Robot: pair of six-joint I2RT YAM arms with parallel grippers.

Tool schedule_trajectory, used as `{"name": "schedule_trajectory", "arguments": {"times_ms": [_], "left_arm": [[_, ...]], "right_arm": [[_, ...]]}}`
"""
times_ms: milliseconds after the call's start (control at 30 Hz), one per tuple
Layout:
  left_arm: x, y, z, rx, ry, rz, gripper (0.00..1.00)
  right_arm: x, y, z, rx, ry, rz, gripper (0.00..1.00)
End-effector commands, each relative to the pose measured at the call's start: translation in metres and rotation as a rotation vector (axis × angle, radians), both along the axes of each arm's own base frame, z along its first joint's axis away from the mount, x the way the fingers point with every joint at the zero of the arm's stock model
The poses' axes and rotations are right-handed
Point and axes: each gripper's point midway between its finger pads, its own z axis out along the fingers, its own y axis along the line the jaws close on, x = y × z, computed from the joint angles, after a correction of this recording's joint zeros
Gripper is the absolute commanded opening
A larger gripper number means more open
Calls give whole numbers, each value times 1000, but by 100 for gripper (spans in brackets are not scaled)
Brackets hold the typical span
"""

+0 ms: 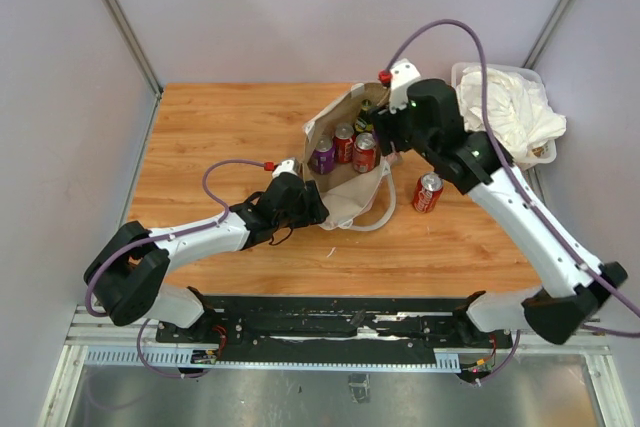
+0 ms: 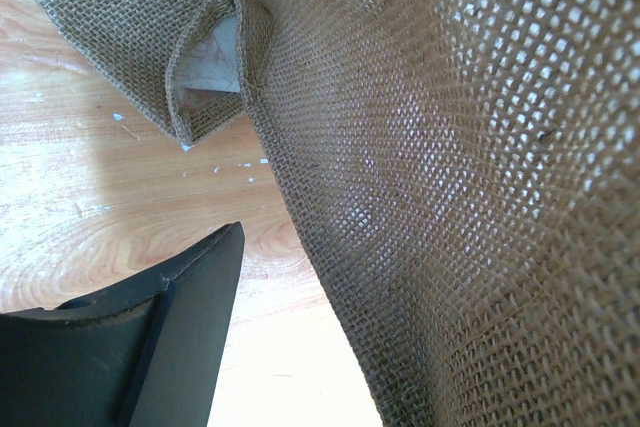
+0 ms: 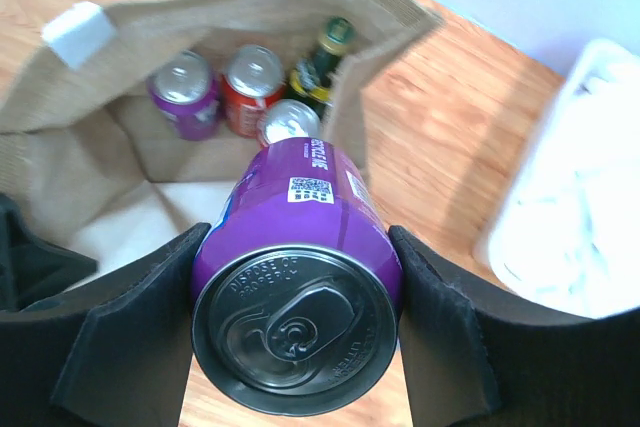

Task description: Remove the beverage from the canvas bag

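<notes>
The canvas bag [image 1: 345, 202] stands open at mid-table, tan burlap with white tabs and a rope handle [image 1: 378, 215]. My right gripper [image 3: 298, 317] is shut on a purple beverage can [image 3: 300, 237] and holds it above the bag's mouth [image 3: 250, 7]; in the top view this gripper [image 1: 385, 132] hides the can. Inside the bag stand a purple can [image 1: 322, 155], two red cans [image 1: 344, 143] and a green bottle [image 3: 322, 62]. My left gripper [image 1: 316, 209] is at the bag's near-left corner. One black finger [image 2: 170, 347] shows apart from the burlap [image 2: 450, 197], which hides the other.
A red can [image 1: 428, 192] stands on the wooden table right of the bag. A clear plastic bin of white cloth [image 1: 515, 112] sits at the back right, also in the right wrist view [image 3: 575, 217]. Pale grey walls enclose the table.
</notes>
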Motion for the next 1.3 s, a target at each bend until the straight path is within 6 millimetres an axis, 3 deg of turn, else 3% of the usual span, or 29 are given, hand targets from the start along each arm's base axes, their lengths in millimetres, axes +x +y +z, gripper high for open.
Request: {"name": "schedule_trajectory", "arguments": {"times_ms": [0, 233, 400, 633, 833, 1033, 1267], "left_arm": [[-3, 1, -7, 22, 5, -9, 71], [-3, 3, -5, 24, -4, -8, 71], [-3, 2, -5, 28, -2, -13, 71], [-2, 0, -3, 22, -5, -19, 71], [-2, 1, -4, 34, -8, -24, 72], [-2, 0, -4, 30, -5, -27, 72], [-3, 1, -3, 35, -4, -30, 72]], "right_arm": [[2, -73, 14, 22, -107, -254, 1], [-18, -177, -40, 83, -11, -527, 1], [-29, -207, -75, 105, 37, -610, 1], [-28, -228, -117, 148, 64, -675, 1], [-23, -234, -151, 195, 108, -694, 1], [-14, -238, -166, 187, 105, -702, 10], [-8, -239, -191, 174, 175, -719, 11]]}}
